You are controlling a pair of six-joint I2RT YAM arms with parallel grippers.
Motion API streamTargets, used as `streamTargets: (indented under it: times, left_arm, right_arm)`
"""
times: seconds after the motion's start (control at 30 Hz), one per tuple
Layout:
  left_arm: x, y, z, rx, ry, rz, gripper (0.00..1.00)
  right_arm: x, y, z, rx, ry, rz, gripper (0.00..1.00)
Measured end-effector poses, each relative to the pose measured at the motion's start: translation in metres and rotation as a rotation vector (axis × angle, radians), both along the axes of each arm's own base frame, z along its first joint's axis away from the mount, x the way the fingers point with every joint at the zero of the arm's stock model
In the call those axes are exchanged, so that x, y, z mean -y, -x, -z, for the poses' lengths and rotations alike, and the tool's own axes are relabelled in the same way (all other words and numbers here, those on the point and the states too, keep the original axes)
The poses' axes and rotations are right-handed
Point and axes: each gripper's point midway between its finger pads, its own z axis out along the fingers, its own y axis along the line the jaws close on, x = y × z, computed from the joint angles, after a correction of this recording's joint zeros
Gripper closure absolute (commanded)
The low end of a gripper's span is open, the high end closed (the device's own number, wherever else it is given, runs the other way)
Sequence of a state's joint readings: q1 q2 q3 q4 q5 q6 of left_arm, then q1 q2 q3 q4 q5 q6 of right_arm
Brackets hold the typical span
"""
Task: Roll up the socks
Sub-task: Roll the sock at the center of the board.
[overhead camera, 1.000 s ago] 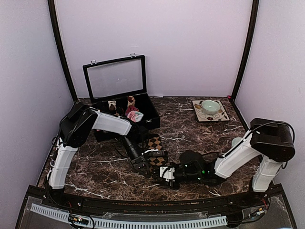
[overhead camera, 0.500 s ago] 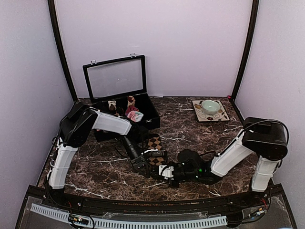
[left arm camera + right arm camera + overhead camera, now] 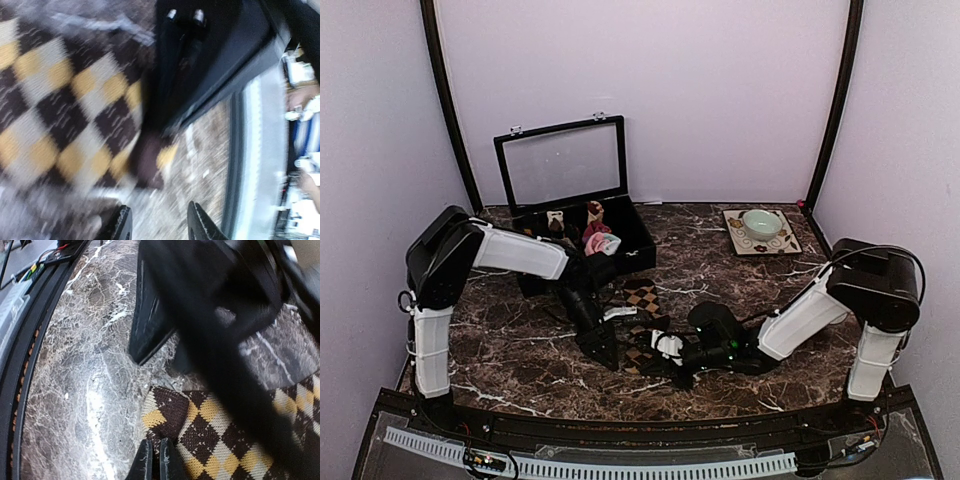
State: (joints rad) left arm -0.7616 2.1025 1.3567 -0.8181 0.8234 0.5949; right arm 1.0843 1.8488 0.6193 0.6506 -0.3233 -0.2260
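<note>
The right pincer [image 3: 155, 447], narrowed on just the 6 o'clock edge of the checked sock [image 3: 215, 440], could lose that thin bite while the left pincer [image 3: 159, 207] gapes wide and empty.

The white-and-black left arm [image 3: 520, 255] reaches down low, its black left gripper [image 3: 159, 227] spread open; the black right gripper [image 3: 156, 462] is pinched nearly closed.

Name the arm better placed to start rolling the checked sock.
Right. The right pincer looks pinched on the sock at its end; the left pincer is open over bare table beside it.
</note>
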Motion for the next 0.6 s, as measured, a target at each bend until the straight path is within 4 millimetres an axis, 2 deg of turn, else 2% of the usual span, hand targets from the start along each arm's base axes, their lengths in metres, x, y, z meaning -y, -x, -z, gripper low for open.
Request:
streamTargets:
  times: [0.13,0.27,0.43,0.6]
  left_arm:
    - [-0.015,-0.017,-0.002,0.186,-0.01,-0.007,0.59]
    - [-0.017,-0.034,-0.011,0.331,0.028,-0.012,0.6]
    - [-0.01,-0.035,-0.019,0.378,0.095,0.011,0.61]
    - [-0.008,-0.023,-0.017,0.381,0.133,0.045,0.62]
  right_arm:
    - [0.002,0.0,0.001,-0.107,-0.004,0.035,1.0]
    - [0.004,0.0,0.001,-0.221,-0.011,0.081,1.0]
    - [0.003,0.001,0.004,-0.405,-0.022,0.144,1.0]
    - [-0.003,0.006,0.007,-0.598,-0.045,0.168,1.0]
